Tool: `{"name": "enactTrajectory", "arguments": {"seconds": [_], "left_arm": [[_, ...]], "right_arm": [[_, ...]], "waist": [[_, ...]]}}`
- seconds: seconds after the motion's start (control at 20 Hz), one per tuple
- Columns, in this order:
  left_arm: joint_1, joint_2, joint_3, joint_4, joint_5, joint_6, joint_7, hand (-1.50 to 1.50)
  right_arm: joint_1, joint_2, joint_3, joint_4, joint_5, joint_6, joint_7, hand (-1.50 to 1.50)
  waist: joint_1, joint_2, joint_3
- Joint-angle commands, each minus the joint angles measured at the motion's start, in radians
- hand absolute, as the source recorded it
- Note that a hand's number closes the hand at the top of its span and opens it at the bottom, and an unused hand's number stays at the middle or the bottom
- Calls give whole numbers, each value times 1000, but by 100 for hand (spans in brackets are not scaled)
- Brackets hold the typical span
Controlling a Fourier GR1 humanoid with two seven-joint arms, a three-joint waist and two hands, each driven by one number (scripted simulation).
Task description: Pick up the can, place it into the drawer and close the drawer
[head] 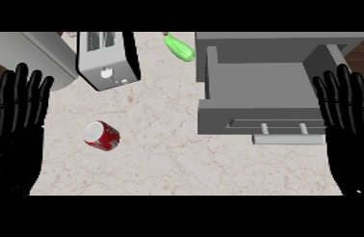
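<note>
Head view, looking steeply down on a pale, veined, marble-like counter top (185, 164).

Left hand (18, 144): black, at the view's left edge. Fingers straight and pointing up the view, slightly spread. Nothing in it. Resting over the counter's left margin.

Right hand (348, 154): black, at the view's right edge. Same pose, fingers straight and up, nothing held. Its fingers overlap the right side of the drawer as seen from here; contact cannot be judged.

Red drinks can with a silver top (101, 136): on the counter, left of centre, near the left hand but apart from it. The silver end faces up and toward the upper left, with the red side showing below it. It is well apart from the drawer, with open counter between them.

Grey box-shaped drawer (259, 82): upper right, pulled open, nothing inside it. Its front panel faces the lower edge and carries a pale bar handle (288, 138) on two short posts.

Silver slotted toaster (107, 58): upper left of centre, above the can and set at an angle.

Green elongated vegetable (179, 47): at the top centre, lying between the toaster and the drawer's left wall, touching neither.

Grey rounded object (35, 58): in the top-left corner, partly behind the left hand's fingertips. What it is cannot be told.
</note>
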Motion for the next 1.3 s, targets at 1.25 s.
{"name": "enactTrajectory", "arguments": {"seconds": [1.25], "left_arm": [[201, -85, -128, -82, -147, 49, 308, -150]], "right_arm": [[257, -13, -111, -45, -29, 35, 142, -150]], "waist": [[-7, -5, -25]]}}
